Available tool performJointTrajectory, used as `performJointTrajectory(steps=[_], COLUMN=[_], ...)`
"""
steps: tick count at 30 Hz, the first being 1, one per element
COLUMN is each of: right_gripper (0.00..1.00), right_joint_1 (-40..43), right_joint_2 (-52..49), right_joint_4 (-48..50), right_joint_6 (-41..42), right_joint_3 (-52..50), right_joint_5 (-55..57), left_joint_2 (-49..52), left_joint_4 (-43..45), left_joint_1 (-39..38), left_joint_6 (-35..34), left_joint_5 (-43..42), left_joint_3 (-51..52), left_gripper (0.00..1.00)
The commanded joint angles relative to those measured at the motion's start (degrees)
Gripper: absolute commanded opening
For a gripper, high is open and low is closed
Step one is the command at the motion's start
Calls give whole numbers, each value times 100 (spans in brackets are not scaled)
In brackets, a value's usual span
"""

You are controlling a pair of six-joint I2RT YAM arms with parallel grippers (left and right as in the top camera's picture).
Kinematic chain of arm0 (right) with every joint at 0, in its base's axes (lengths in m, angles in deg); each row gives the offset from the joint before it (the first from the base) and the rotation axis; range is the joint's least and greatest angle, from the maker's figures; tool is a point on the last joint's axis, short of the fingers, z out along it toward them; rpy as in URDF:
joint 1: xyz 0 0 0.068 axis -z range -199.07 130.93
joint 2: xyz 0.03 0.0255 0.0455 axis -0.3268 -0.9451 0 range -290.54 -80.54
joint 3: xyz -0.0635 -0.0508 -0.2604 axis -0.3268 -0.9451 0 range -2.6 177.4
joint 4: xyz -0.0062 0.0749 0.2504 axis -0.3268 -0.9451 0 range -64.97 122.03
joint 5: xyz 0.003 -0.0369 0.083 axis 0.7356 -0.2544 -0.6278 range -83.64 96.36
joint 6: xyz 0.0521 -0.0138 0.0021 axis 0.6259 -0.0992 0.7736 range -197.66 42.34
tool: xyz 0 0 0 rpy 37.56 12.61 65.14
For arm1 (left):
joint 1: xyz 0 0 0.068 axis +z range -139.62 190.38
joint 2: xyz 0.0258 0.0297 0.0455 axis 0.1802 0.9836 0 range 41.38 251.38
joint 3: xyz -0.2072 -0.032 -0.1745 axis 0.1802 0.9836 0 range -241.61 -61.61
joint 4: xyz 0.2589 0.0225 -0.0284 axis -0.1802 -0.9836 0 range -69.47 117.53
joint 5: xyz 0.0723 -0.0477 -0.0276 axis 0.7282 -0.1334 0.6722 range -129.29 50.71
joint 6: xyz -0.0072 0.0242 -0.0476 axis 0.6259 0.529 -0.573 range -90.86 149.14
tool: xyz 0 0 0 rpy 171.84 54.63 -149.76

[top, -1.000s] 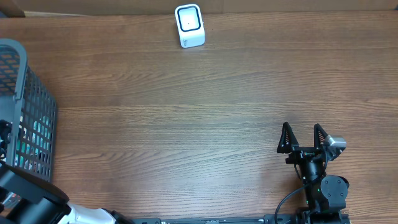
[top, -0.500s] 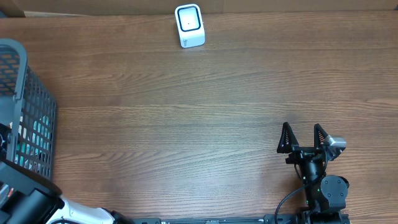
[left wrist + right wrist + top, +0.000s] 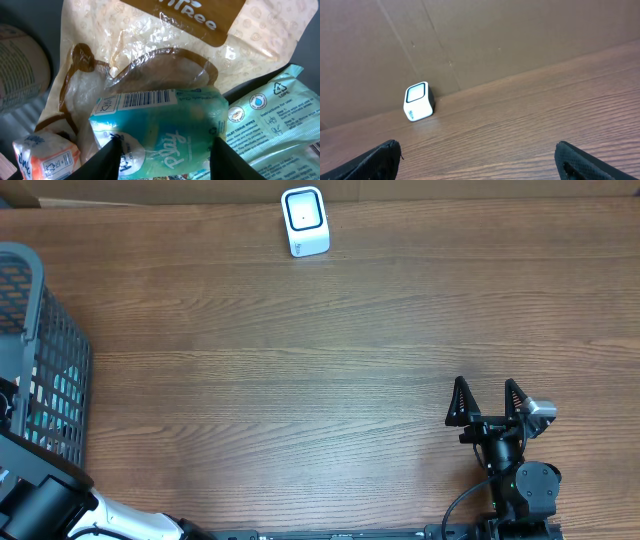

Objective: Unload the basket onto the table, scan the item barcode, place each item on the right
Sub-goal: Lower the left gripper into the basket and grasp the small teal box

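Item: teal soft pack (image 3: 167,132), inside the grey mesh basket (image 3: 55,330) at the table's left edge. It lies on top of the other goods with its white barcode label (image 3: 147,99) facing up. That exposed top position is probably why it is the one picked for scanning. The film is glossy and pliable, and it bulges where it is pinched. Left gripper (image 3: 165,157): dark fingers clamped on the pack's two sides, reaching down into the basket. Beneath the pack is a kraft-paper bag (image 3: 240,30) with a crinkled clear window. To one side is a flat pale-green wipes pack (image 3: 272,125), and to the other a small orange-and-white packet (image 3: 45,155) and a cardboard-looking cylinder (image 3: 20,65). Scanner (image 3: 305,222): a white rounded block with a pale, dark-framed window, standing at the table's far edge near its middle, well apart from the basket. Right gripper (image 3: 487,385): fingers spread wide and holding nothing, parked near the table's near right corner, apparently in reserve.
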Motion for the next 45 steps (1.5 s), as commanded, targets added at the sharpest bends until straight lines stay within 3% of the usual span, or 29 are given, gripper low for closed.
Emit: performJointTrajectory(steps=[1,6,12,15,19,20,22,29,39,45], right_gripper=[100,100,100,100,100,100,100,100,100,100], right_joint_1=[-46,-46,-46,-46,-46,-46,-46,-46,-46,-46], right_joint_2=[61,61,61,61,61,61,61,61,61,61], right_joint_4=[46,46,46,46,46,46,46,46,46,46], right_joint_6=[-22,-22,-22,-22,-22,-22,-22,-22,-22,-22], right_joint_3=[-61,-61,-59,-59,-59,-61,-59,-61,-59,-59], right_joint_5=[76,76,76,76,76,76,76,76,76,76], left_joint_2=[105,129,131,131,131,131,131,70,-238,-433], left_joint_4=[96,249,262,262,273,284,291,59,-1014,-1078], left_joint_1=[35,17,17,20,20,20,17,17,17,17], left_joint_6=[-15,-4,-4,-7,-9,-11,-13,-13,-83,22], left_joint_5=[70,-238,-286,-286,-289,-293,-317,-446,-870,-841], left_joint_3=[31,31,33,33,33,33,31,-136,-1690,-1755], left_gripper=[50,66,57,45,35,28,4,4,4,4])
